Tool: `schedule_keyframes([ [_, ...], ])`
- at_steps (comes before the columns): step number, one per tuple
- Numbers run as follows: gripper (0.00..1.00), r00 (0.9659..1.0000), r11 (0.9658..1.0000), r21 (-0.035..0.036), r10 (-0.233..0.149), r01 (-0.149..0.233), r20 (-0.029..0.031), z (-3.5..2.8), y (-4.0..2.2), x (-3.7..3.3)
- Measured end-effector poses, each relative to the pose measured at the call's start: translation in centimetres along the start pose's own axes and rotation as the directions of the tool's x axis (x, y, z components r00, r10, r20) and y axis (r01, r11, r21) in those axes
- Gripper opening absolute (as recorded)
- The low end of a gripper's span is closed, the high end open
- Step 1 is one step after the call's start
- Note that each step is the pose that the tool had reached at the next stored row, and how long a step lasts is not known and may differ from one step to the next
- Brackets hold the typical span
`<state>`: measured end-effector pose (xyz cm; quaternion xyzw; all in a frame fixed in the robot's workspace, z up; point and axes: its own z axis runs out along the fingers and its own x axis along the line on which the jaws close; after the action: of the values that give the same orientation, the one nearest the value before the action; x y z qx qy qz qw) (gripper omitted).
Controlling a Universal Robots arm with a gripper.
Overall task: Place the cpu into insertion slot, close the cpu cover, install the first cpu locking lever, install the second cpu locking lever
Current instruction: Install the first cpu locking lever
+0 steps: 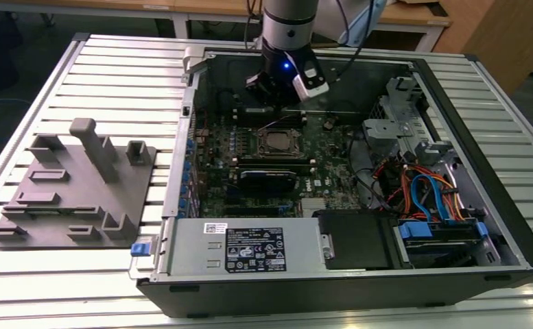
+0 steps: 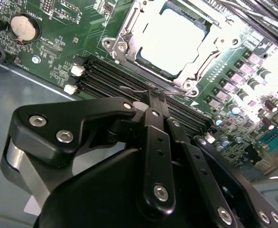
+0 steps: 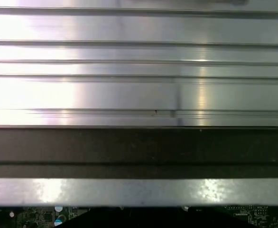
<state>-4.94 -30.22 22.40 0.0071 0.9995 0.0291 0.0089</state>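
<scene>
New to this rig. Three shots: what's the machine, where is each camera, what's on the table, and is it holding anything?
One robot arm carrying a tool works inside an open computer case that lies on a slatted metal table. The exterior view comes from a camera off the arm and takes in the whole scene. A grey fixture plate lies at that view's left.

Both wrist cameras ride on the arm. The second wrist view looks past the tool at the green motherboard. There the cpu lies framed by the cpu cover, and the tool's tip is beside a thin wire lever. The first wrist view faces metal slats and a dark edge.

I can't tell whether the tool grips anything.
</scene>
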Motion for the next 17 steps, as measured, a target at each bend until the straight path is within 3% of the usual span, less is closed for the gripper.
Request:
schedule_keyframes([
  [17,0.11,0.9999,0.9999,0.0006,0.017,-0.017,0.0009,0.64,0.03,-0.88],
])
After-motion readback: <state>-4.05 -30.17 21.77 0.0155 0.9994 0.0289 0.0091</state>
